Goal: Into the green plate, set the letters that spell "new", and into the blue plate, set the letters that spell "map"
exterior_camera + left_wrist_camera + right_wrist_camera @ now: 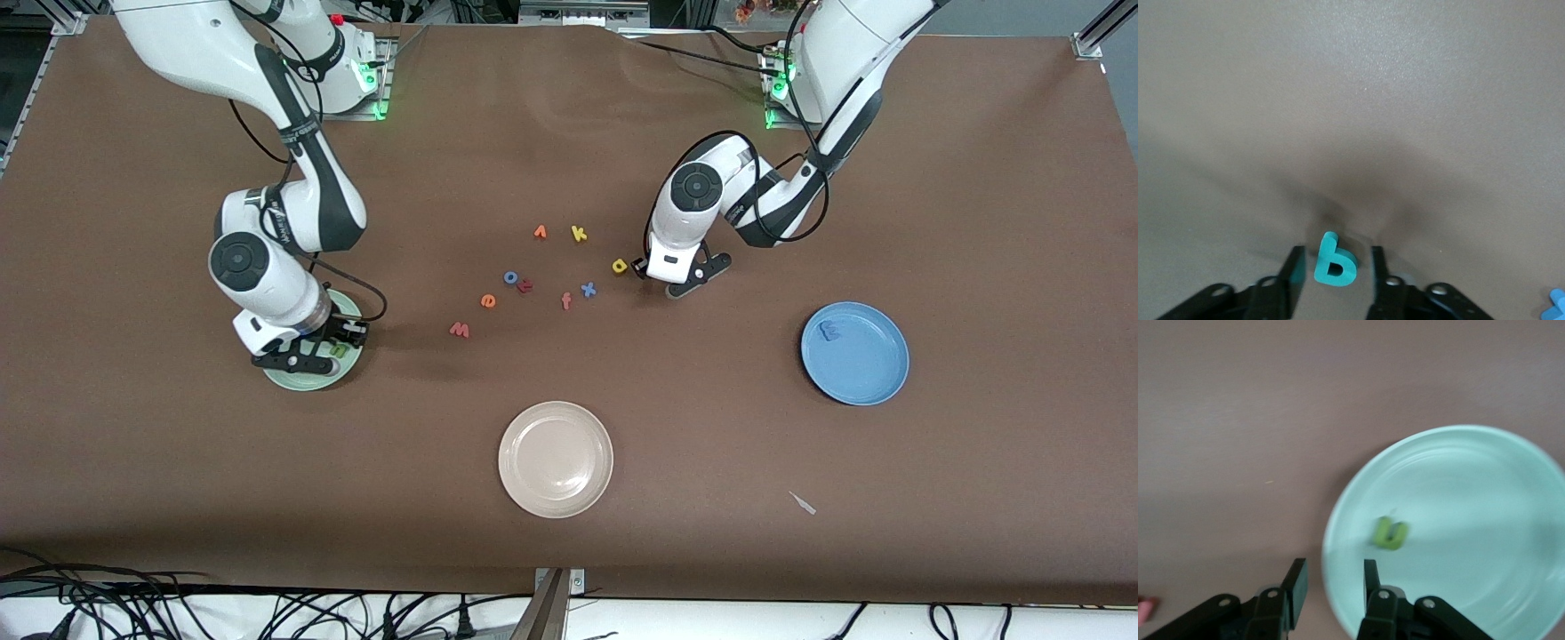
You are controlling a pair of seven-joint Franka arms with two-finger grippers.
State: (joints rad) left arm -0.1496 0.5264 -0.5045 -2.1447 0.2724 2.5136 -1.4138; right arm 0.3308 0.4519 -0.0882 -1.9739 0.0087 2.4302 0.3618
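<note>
My left gripper (642, 268) is down at the table beside the yellow "a" (620, 265). In the left wrist view this gripper (1337, 252) is open, and the teal "p" (1335, 265) lies between its fingers with a gap on each side. My right gripper (348, 332) hangs open and empty over the green plate (298, 380), above its rim (1458, 487). The green "n" (1391, 533) lies in that plate. The blue "m" (833, 331) lies in the blue plate (867, 373). The red "w" (459, 330) and orange "e" (488, 301) lie on the mat.
Other letters are scattered mid-table: an orange one (540, 232), yellow "k" (579, 234), blue "o" (511, 277), salmon "f" (565, 301) and blue "x" (588, 289). A beige-white plate (556, 459) sits nearer the front camera. A small pale scrap (803, 503) lies near the front edge.
</note>
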